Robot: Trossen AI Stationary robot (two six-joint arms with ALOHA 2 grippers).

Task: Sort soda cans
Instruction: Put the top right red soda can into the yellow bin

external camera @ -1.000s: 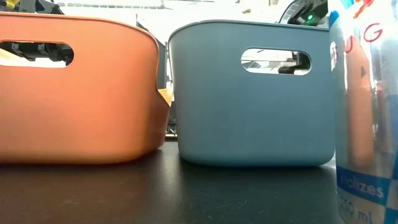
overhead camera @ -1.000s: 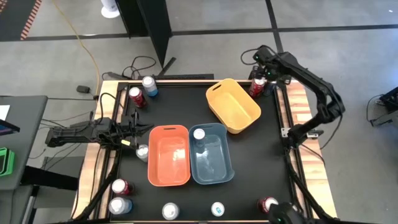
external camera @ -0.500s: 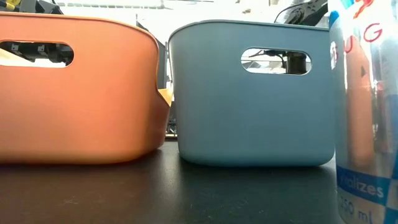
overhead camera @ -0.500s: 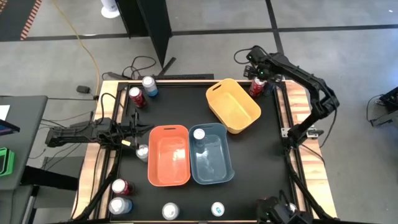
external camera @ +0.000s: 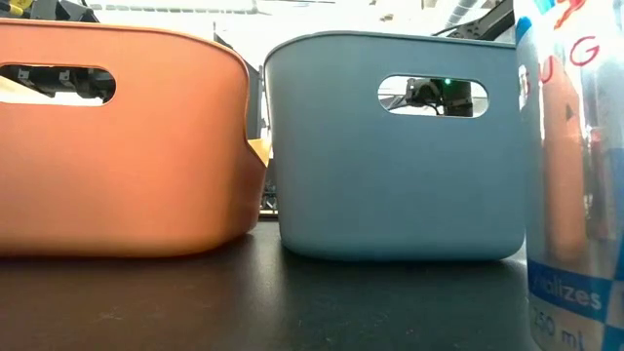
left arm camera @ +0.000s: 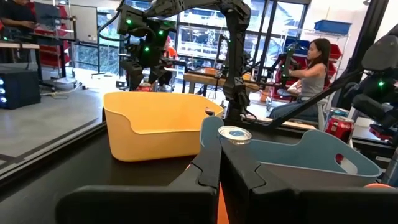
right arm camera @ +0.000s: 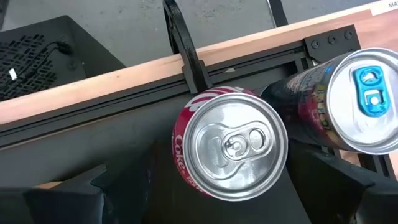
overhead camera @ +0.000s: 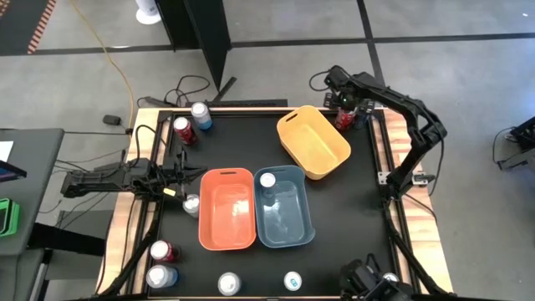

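A red soda can (right arm camera: 236,146) stands upright at the table's far right corner (overhead camera: 344,117), next to a dark can with a blue tab (right arm camera: 367,102). My right gripper (right arm camera: 224,186) hangs over the red can, open, one finger on either side of it, touching nothing. Other cans stand along the left edge (overhead camera: 182,130) and the near edge (overhead camera: 229,284). One silver-topped can (overhead camera: 267,181) stands inside the blue bin (overhead camera: 288,230). My left gripper (left arm camera: 221,177) waits at the table's left, shut and holding nothing.
The yellow bin (overhead camera: 313,142) sits slantwise just left of the red can. The orange bin (overhead camera: 227,209) and the blue bin stand side by side mid-table. The table's raised frame (right arm camera: 186,62) runs behind the two corner cans. A person (left arm camera: 311,74) sits beyond the table.
My right gripper has moved a little toward the table's left along the far edge and come down over the red can in the far right corner. It now shows through the blue bin's handle slot in the low view. The cans have not moved.
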